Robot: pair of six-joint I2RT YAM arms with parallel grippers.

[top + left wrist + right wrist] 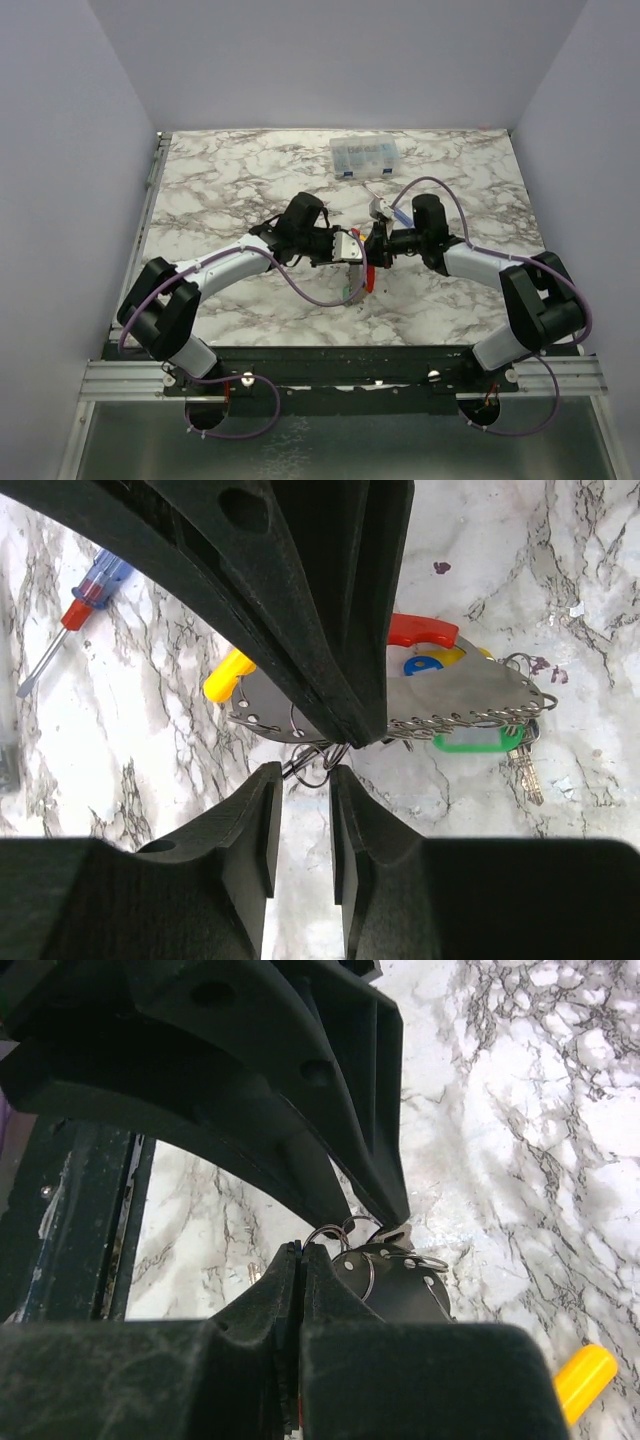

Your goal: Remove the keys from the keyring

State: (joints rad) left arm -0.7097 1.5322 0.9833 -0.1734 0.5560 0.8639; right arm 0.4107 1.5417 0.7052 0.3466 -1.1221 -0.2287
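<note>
Two grippers meet: our right gripper (300,1252) is clamped on the keyring (455,692) above the surface (150,730). Our left gripper (305,777) stands parted and empty. The keys (478,742) hang just ahead of it, lying crosswise, so we judge left nearer.

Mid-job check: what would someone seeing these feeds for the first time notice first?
The two grippers meet tip to tip over the middle of the marble table: the left gripper slightly open, the right gripper shut. Beside them is the keyring, red band and grey plate, with keys tagged green and blue. A blue-and-red screwdriver lies off to one side, a clear box at the far edge.
</note>
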